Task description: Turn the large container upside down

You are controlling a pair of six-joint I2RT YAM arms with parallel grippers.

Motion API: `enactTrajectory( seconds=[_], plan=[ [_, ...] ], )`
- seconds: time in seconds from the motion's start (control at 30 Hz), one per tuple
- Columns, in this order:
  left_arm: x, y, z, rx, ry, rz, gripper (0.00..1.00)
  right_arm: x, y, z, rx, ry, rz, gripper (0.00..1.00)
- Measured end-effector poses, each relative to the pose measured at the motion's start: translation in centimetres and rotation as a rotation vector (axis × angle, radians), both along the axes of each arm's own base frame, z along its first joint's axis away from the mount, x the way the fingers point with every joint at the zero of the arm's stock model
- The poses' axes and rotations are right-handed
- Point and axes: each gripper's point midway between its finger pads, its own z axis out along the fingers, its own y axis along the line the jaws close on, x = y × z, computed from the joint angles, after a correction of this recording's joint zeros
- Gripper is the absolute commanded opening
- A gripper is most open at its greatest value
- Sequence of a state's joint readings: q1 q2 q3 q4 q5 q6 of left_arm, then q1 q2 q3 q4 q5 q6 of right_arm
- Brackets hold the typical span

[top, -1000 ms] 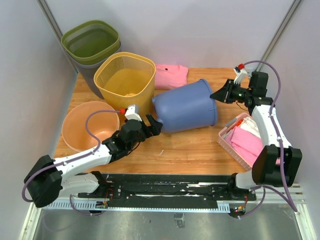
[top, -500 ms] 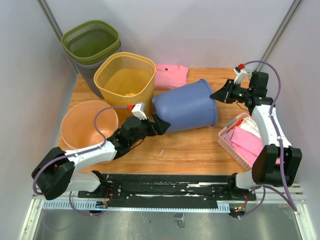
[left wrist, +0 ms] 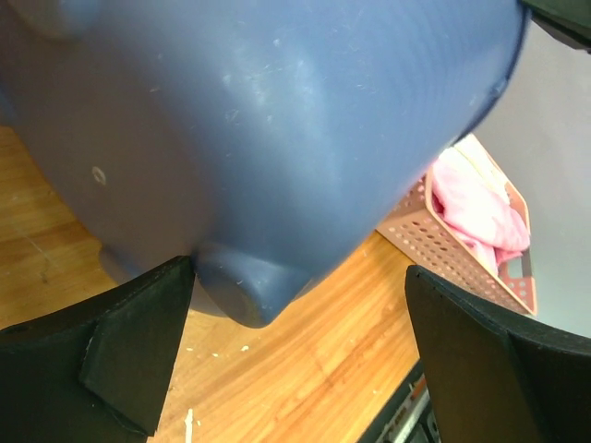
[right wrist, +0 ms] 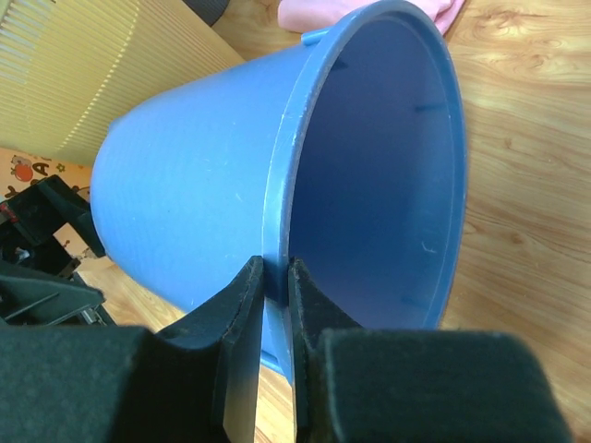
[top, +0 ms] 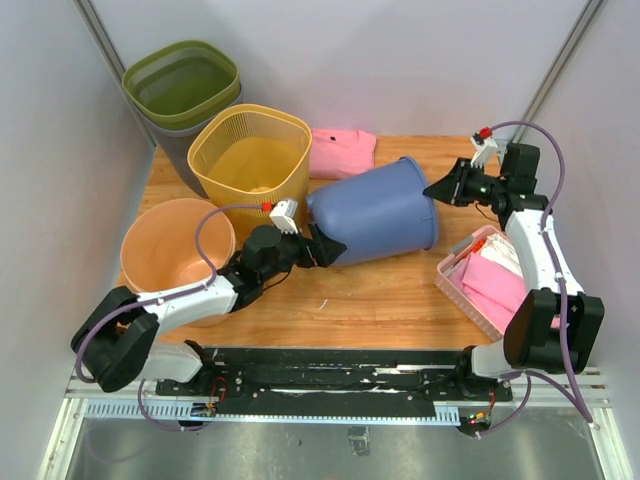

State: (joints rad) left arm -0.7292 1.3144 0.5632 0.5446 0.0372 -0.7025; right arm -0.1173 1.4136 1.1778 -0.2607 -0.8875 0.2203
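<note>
Wooden table (top: 380,290): orange bucket (top: 160,255), yellow basket (top: 250,160)

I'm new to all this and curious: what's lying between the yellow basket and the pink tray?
The blue bucket, tipped on its side, fills that stretch in the top view.

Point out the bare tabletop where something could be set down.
Widest: the front strip of table between left hand, blue bucket and pink basket. Smaller: behind the bucket, between pink cloth and right hand. Crowded: the left, with orange tub, yellow basket and bins.
</note>
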Motion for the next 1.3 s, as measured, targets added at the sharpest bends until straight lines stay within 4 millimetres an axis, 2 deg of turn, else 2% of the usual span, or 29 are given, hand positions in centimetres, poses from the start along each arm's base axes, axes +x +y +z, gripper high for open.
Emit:
enactTrajectory(
  seconds=[0.07, 0.23, 0.47, 0.6, 0.7, 0.73, 0.83, 1.0, 1.13, 1.2, 1.3],
  plan=[
    [-0.4, -0.2, 0.7, 0.003, -0.003, -0.028, 0.99, 0.1, -0.2, 0.0, -0.003, -0.001, -0.009, 0.01],
    [-0.8, -1.3, 4.2, 0.002, -0.046, -0.09, 0.99, 1.5, -1.8, 0.2, -0.017, -0.029, -0.072, 0.01],
    [-2.6, -4.9, 10.2, -0.047, -0.132, -0.218, 0.99, 4.1, -5.1, -0.1, 0.023, -0.054, -0.207, 0.02],
    [-3.0, -6.9, 14.2, -0.098, -0.202, -0.276, 0.99, 5.1, -6.3, -1.4, 0.081, -0.033, -0.267, 0.03],
    [-2.8, -8.9, 18.6, -0.172, -0.294, -0.322, 0.99, 5.3, -5.8, -2.2, 0.142, 0.005, -0.261, 0.06],
    [-2.7, -9.7, 19.5, -0.186, -0.316, -0.335, 0.99, 5.2, -5.2, -2.4, 0.166, 0.026, -0.249, 0.06],
    [-1.7, -11.6, 20.1, -0.188, -0.339, -0.359, 0.99, 5.5, -4.6, -4.4, 0.206, 0.108, -0.256, 0.09],
    [1.1, -15.1, 18.3, -0.136, -0.32, -0.38, 0.99, 6.3, -5.0, -9.7, 0.234, 0.277, -0.325, 0.12],
    [2.7, -17.3, 16.5, -0.1, -0.29, -0.402, 0.99, 6.1, -5.6, -12.9, 0.215, 0.375, -0.377, 0.28],
    [2.9, -18.0, 16.1, -0.092, -0.279, -0.419, 0.99, 5.9, -6.0, -13.7, 0.187, 0.401, -0.399, 0.37],
    [3.0, -18.2, 16.5, -0.083, -0.276, -0.428, 0.99, 6.0, -6.5, -13.8, 0.158, 0.407, -0.421, 0.48]
  ],
)
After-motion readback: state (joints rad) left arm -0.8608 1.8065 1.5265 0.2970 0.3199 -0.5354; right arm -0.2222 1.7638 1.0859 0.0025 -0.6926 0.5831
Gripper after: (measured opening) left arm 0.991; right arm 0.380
